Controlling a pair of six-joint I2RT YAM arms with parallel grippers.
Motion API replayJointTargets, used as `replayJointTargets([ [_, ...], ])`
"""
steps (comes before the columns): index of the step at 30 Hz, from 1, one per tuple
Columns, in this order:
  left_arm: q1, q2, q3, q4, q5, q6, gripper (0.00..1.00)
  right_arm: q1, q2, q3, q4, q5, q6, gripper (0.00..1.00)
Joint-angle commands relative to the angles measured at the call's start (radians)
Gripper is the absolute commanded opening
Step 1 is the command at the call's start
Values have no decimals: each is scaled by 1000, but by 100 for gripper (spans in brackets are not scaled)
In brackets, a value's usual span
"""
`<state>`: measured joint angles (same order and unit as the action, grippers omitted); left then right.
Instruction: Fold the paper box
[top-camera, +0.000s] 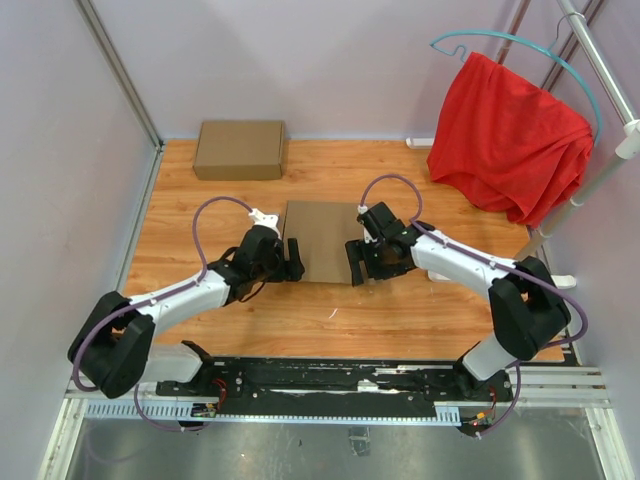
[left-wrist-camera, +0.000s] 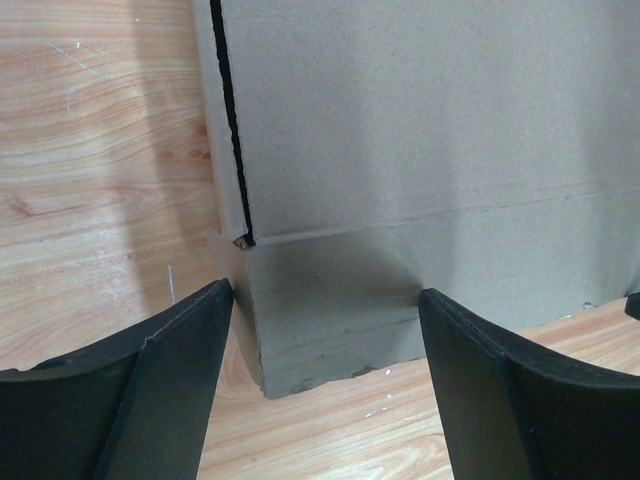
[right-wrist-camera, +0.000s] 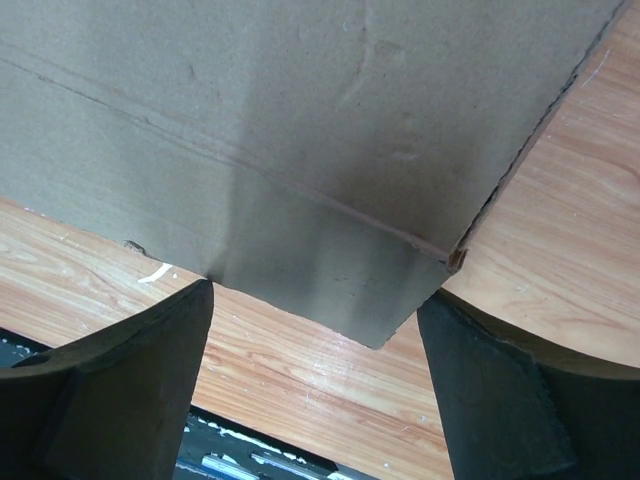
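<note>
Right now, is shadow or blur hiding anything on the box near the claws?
Left wrist: dark shadow on the paper box corner ahead of the left claw, edges readable. Right wrist: similar shadow by the right claw, crease visible. Top external: even light, no glare.

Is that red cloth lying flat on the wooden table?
No, the red cloth hangs from a teal hanger at the right, draped downward rather than lying flat.
</note>
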<state>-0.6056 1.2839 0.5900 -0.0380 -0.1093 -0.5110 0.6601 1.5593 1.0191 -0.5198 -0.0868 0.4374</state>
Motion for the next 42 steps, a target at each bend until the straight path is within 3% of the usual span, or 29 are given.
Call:
replayJointTargets([
  [1,-6,-41,31,8,27,14,80,-22,-41,20,12,-49,-3,83],
  [13,-5,-80,74,-71,63,23,78,-22,-64,45,-25,-126,1,81],
  [42,-5,-50,31,-114,-38,48,77,-24,-5,0,2,-64,-15,81],
])
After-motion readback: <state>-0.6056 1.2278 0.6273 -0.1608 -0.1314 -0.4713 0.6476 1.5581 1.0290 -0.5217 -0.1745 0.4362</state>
